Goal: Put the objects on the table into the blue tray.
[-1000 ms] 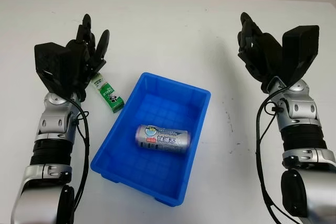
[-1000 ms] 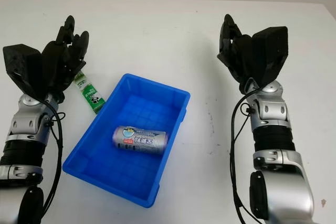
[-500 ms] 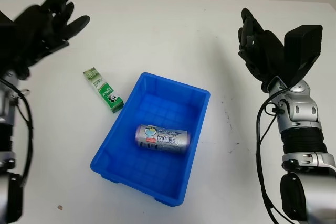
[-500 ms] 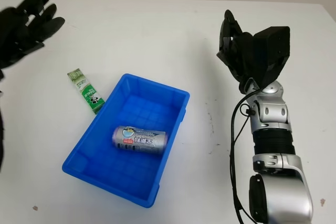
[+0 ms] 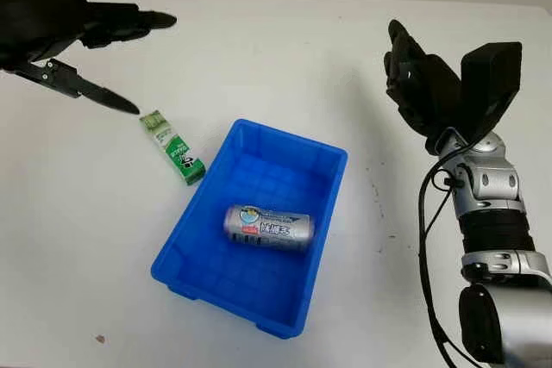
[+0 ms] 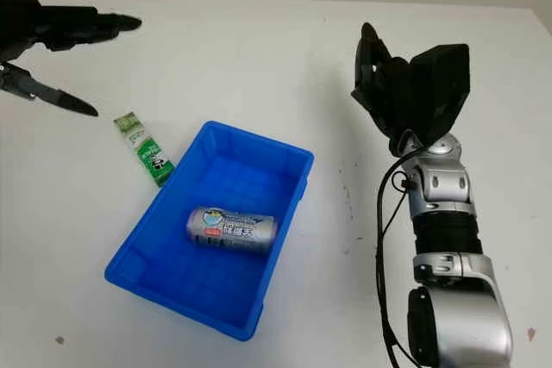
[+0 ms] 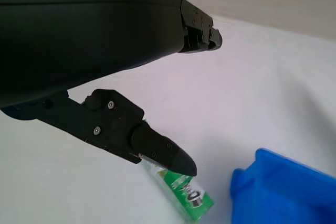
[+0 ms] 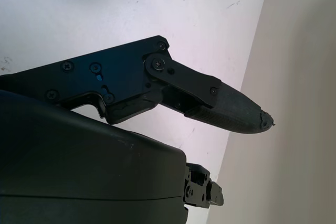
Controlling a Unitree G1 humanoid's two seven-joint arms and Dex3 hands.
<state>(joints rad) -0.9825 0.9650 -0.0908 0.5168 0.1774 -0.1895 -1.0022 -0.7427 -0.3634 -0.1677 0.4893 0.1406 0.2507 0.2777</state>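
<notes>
The blue tray [image 5: 325,206] lies slantwise in the middle of the white table. Inside it a silver can [image 5: 268,227] lies on its side. Just left of the tray's far corner a green carton [image 5: 173,146] lies flat on the table. My left hand [image 5: 86,45] is open at the far left, above and behind the carton, its lower fingertip close to the carton's far end [image 7: 185,190]. At the right, my right hand [image 5: 418,79] hangs open over bare table, well away from the tray.
The white table [image 5: 276,49] reaches to the far edge, where a grey wall begins. A small dark speck [image 5: 100,339] marks the table near the front left.
My left hand has lifted off the carton, swung out to the far left and turned sideways toward it. The carton, the can and the right hand have stayed put.
</notes>
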